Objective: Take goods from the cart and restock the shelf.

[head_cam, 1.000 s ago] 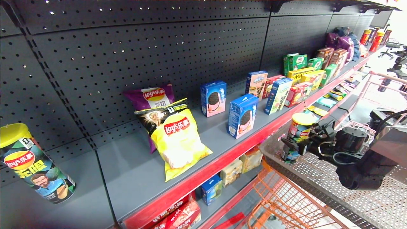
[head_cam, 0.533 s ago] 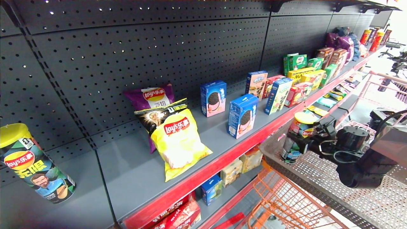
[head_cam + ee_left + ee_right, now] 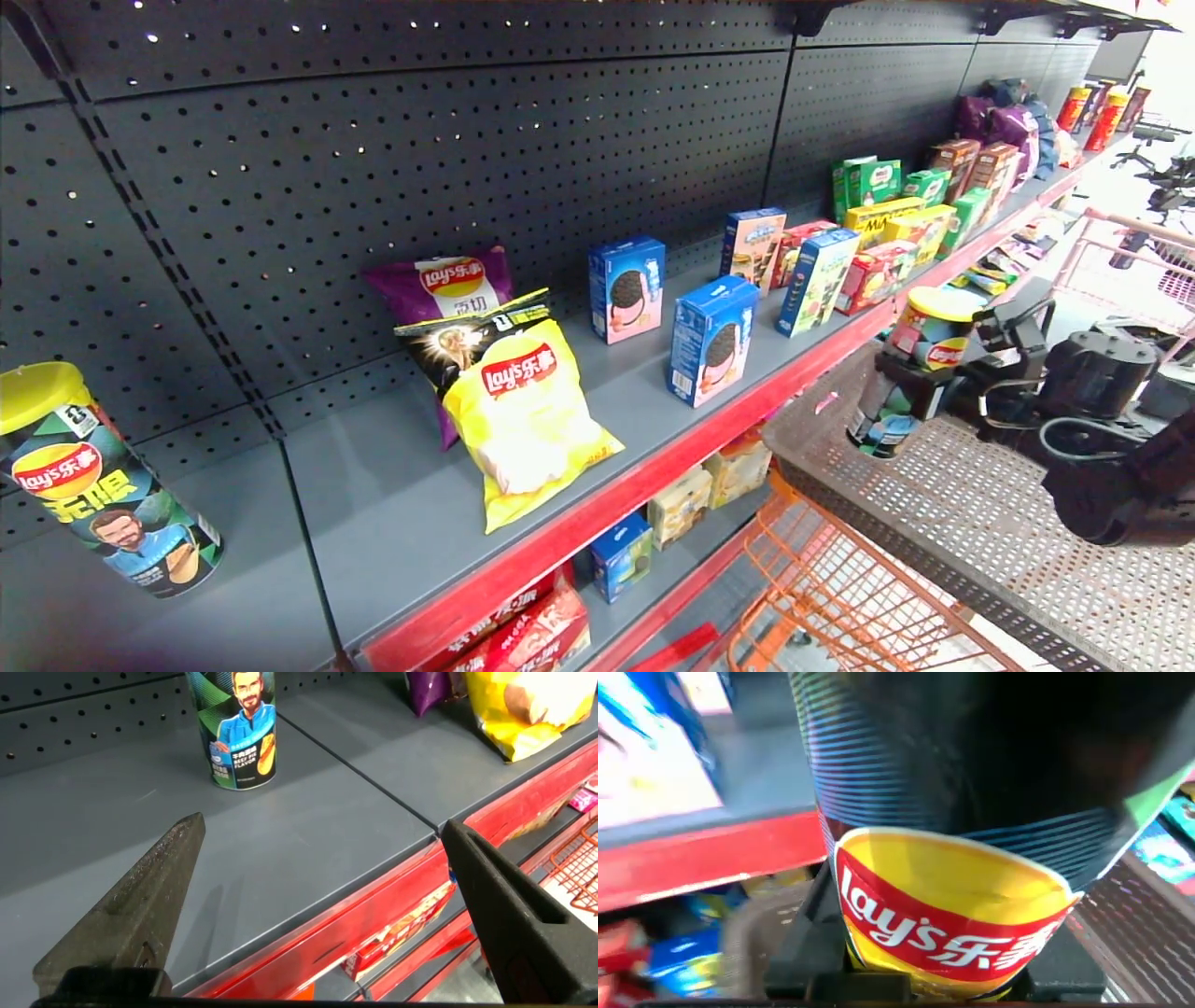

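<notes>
Head view: right gripper (image 3: pixel 913 385) clamps a tilted chip can (image 3: pixel 926 329) over the cart (image 3: pixel 943 532), just off the shelf (image 3: pixel 392 485) edge.
Left wrist view: left gripper (image 3: pixel 322 833) spread wide, empty; second can (image 3: pixel 241 730) upright beyond it.
Right wrist view: chip can gripped close against the jaws.

Even, bright light; glare whitens the far right past the shelf (image 3: pixel 392 495), pegboard (image 3: pixel 467 159) holes glint, soft shadows lie on it, head view edges bow
</notes>
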You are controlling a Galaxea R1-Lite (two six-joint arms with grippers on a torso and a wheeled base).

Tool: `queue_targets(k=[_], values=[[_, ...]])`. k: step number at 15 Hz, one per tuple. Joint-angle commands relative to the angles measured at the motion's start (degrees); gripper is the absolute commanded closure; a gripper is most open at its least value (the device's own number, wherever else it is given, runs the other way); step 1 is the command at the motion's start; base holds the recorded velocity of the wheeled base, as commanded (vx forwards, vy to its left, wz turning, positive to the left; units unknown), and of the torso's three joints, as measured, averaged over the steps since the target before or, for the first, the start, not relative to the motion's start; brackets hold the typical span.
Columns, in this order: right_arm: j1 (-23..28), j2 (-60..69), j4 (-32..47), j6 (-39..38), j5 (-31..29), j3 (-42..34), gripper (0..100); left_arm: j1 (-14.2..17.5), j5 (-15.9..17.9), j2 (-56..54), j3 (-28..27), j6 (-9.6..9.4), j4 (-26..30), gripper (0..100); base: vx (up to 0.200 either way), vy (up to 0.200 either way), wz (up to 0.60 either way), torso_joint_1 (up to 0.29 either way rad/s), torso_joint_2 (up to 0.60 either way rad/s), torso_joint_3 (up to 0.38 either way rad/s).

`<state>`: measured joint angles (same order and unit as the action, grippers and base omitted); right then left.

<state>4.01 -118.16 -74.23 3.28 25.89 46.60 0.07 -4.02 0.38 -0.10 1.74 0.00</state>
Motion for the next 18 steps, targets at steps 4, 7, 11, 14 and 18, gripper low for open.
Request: queue_targets(k=[4, 7, 11, 14, 18], values=[[-0.6, 28.7, 11.7, -0.9, -1.1, -16.5, 100, 0.0, 0.0, 0.0, 0.0, 0.01, 0.0, 0, 0.000, 0.000, 0.00, 0.000, 0.00, 0.000], [-0.1, 45.9, 24.6, -1.3, -2.8, -21.6, 100, 0.0, 0.0, 0.0, 0.0, 0.01, 0.0, 0, 0.000, 0.000, 0.00, 0.000, 0.00, 0.000], [-2.6, 54.4, 32.5, -0.6, -15.6, -21.6, 100, 0.0, 0.0, 0.0, 0.0, 0.01, 0.0, 0, 0.000, 0.000, 0.00, 0.000, 0.00, 0.000], [-8.5, 58.5, 34.2, 0.7, -21.9, -23.3, 100, 0.0, 0.0, 0.0, 0.0, 0.01, 0.0, 0, 0.000, 0.000, 0.00, 0.000, 0.00, 0.000], [-13.2, 60.9, 35.9, 4.5, -22.6, -22.5, 100, 0.0, 0.0, 0.0, 0.0, 0.01, 0.0, 0, 0.000, 0.000, 0.00, 0.000, 0.00, 0.000]])
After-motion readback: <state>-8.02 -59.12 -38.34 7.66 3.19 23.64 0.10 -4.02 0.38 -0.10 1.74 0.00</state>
